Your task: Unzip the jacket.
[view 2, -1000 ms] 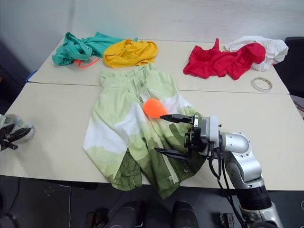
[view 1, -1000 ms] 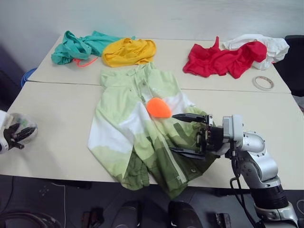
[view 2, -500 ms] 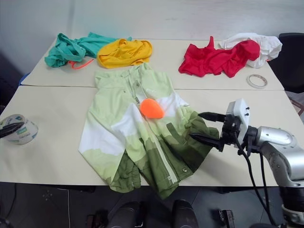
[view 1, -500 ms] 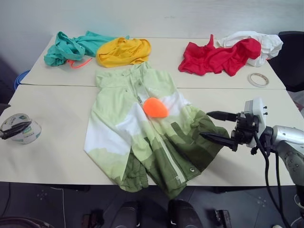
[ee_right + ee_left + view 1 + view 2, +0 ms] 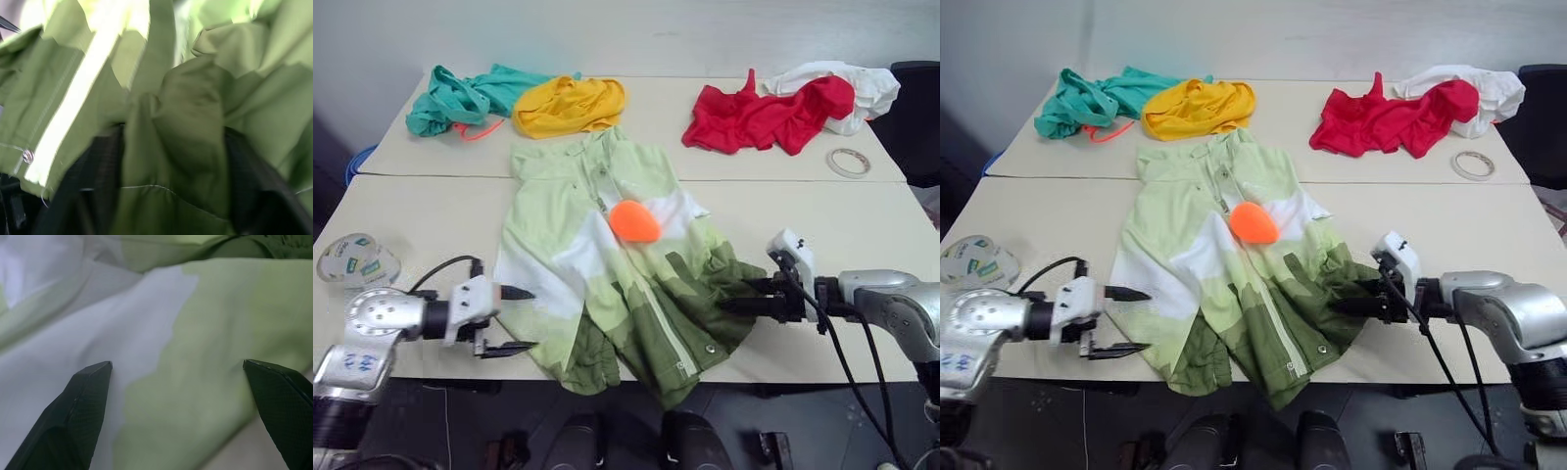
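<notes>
Large banded pale-green, white and olive jacket (image 5: 625,264), flat mid-table, zipper still closed, orange puff pull (image 5: 637,221) untouched; left gripper (image 5: 514,319) wide beside its left edge, right gripper (image 5: 736,296) pinching its right olive fold.

Left arm (image 5: 372,328) low, reaching in from the left, gripper (image 5: 517,320) pointing right, fingers (image 5: 80,406) spread wide, nothing between them. Right arm (image 5: 891,299) reaching in from the right, gripper (image 5: 736,295) pointing left, fingers (image 5: 105,171) closing around a fold of jacket (image 5: 636,294) cloth.
</notes>
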Motion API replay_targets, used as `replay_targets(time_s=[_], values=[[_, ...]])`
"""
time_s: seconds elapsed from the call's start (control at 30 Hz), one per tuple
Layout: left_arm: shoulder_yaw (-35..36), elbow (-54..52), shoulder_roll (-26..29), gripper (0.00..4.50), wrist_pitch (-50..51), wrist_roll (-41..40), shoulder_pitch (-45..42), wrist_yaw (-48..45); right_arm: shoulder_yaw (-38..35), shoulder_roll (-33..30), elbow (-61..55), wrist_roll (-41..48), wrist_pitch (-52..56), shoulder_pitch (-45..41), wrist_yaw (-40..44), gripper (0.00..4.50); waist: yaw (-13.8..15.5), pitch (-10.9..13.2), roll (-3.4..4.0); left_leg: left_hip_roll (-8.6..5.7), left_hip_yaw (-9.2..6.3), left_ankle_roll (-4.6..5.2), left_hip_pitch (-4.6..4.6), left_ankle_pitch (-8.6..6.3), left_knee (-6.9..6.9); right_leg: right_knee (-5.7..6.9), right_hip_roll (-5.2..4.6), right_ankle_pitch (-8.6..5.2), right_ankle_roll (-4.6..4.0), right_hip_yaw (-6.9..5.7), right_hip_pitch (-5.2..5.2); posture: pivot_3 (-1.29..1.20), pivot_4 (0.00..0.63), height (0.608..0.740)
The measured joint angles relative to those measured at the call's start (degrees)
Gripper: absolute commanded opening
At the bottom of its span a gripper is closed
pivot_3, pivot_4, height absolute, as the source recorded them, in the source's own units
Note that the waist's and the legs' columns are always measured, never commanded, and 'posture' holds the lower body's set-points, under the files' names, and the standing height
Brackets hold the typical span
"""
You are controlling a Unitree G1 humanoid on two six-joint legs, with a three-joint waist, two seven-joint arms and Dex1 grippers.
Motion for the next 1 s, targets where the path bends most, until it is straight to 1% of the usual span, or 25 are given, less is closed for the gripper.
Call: replay_targets(time_s=[0.07,0.17,0.2,0.27,0.37,0.4,0.43,0.5,0.57,0.63,0.73,0.83,0.9,0.93,1.0], values=[[-0.8,0.0,-0.1,3.31,0.0,0.5,-0.4,0.3,-0.1,0.0,2.2,-2.0,-1.6,-0.5,-0.4,1.16,-0.1,0.0,-0.01,-0.01,0.07,0.03,0.02,0.00,0.00,-0.01,0.01,0.01,0.02,0.03,0.02,0.00,0.150,0.740],[-1.3,-0.5,-0.9,2.31,0.4,0.6,0.4,0.9,-0.1,0.0,8.4,-7.1,-6.6,-1.5,-0.7,0.07,0.0,0.0,0.00,-0.01,0.12,0.07,0.02,0.01,0.04,-0.04,0.00,0.02,0.04,0.03,0.02,0.00,0.150,0.740],[-1.4,-1.0,-1.6,1.95,0.8,0.4,0.9,1.2,0.1,-0.2,10.8,-9.2,-9.1,-2.3,-0.5,0.00,0.0,0.0,0.00,-0.02,0.13,0.08,0.02,0.01,0.04,-0.05,0.00,0.03,0.06,0.05,0.02,0.00,0.150,0.740],[-1.7,-2.3,-3.8,1.30,2.2,-0.2,1.7,2.4,0.6,-1.0,15.9,-13.6,-14.1,-4.5,-0.2,0.00,-0.1,0.0,0.04,-0.05,0.18,0.13,0.02,0.02,0.09,-0.04,0.00,0.07,0.12,0.11,0.02,0.00,0.150,0.740],[-1.8,-6.9,-10.1,0.28,6.7,-3.4,3.1,6.5,2.2,-1.6,28.2,-21.3,-23.7,-11.7,0.3,0.00,-0.1,0.0,0.08,-0.08,0.24,0.19,0.02,0.02,0.20,-0.05,-0.02,0.12,0.21,0.21,0.03,0.00,0.150,0.740],[-1.9,-8.5,-12.2,0.01,8.4,-4.6,3.4,8.1,2.8,-1.5,32.5,-23.5,-26.7,-14.5,0.4,0.00,-0.1,0.1,0.08,-0.08,0.23,0.19,0.01,0.02,0.26,-0.06,-0.02,0.12,0.22,0.21,0.03,0.00,0.150,0.740],[-2.6,-10.5,-14.9,0.01,10.4,-5.9,3.7,10.1,3.3,-1.3,37.8,-26.3,-30.6,-18.3,0.2,0.00,-0.1,0.1,0.13,-0.09,0.23,0.20,0.00,0.02,0.30,-0.07,-0.02,0.12,0.22,0.21,0.03,0.00,0.150,0.740],[-3.7,-12.5,-18.1,0.01,12.4,-6.9,4.1,12.8,4.3,-0.8,44.6,-30.3,-36.5,-23.7,-0.1,0.00,-0.1,0.1,0.14,-0.07,0.24,0.18,0.02,0.02,0.30,-0.08,0.02,0.12,0.22,0.24,0.03,0.00,0.150,0.740],[-4.7,-13.2,-22.2,0.01,13.9,-7.1,4.1,16.0,5.4,1.2,53.1,-34.3,-42.4,-29.7,-1.2,0.00,-0.1,0.1,0.14,-0.06,0.27,0.16,0.03,0.02,0.33,-0.10,0.25,0.12,0.22,0.23,0.06,0.00,0.150,0.740],[-7.8,-13.1,-26.6,0.01,14.6,-6.8,3.3,18.8,6.3,4.0,62.2,-38.4,-48.2,-35.3,-4.6,0.00,-0.2,0.1,0.14,-0.05,0.29,0.16,0.01,0.02,0.39,-0.03,0.34,0.13,0.22,0.26,0.06,0.00,0.150,0.740],[-11.4,-12.3,-30.3,0.01,14.5,-4.7,1.8,21.7,7.2,6.5,71.9,-43.4,-54.6,-39.9,-11.2,0.00,0.0,0.1,0.14,-0.03,0.27,0.16,-0.02,0.02,0.43,0.03,0.39,0.13,0.22,0.23,0.08,0.00,0.150,0.740],[-12.0,-11.9,-30.5,0.01,13.7,-2.6,0.3,23.4,7.3,7.7,77.5,-46.7,-59.0,-41.8,-15.8,0.00,0.1,0.1,0.14,-0.04,0.24,0.16,-0.07,0.02,0.49,0.01,0.39,0.13,0.21,0.22,0.08,0.00,0.150,0.740],[-10.6,-11.9,-28.5,0.38,13.5,-2.4,0.0,23.8,6.4,8.1,79.6,-46.8,-60.9,-42.1,-16.6,0.00,-0.1,0.1,0.15,-0.02,0.24,0.16,-0.06,0.02,0.49,0.01,0.43,0.13,0.21,0.24,0.08,0.00,0.150,0.740],[-9.1,-11.9,-26.9,0.63,13.5,-2.5,0.1,23.8,5.4,8.1,80.3,-46.6,-61.6,-42.1,-15.8,0.44,-0.2,0.1,0.18,0.02,0.24,0.16,-0.07,0.02,0.49,0.01,0.46,0.13,0.21,0.23,0.08,0.00,0.150,0.740],[-3.7,-11.5,-21.9,1.09,13.6,-2.9,0.9,23.2,3.9,7.8,80.4,-46.1,-63.0,-42.1,-13.3,0.89,-0.4,0.1,0.23,0.17,0.27,0.09,-0.05,-0.02,0.49,-0.01,0.63,0.14,0.18,0.29,0.08,0.00,0.150,0.740]])
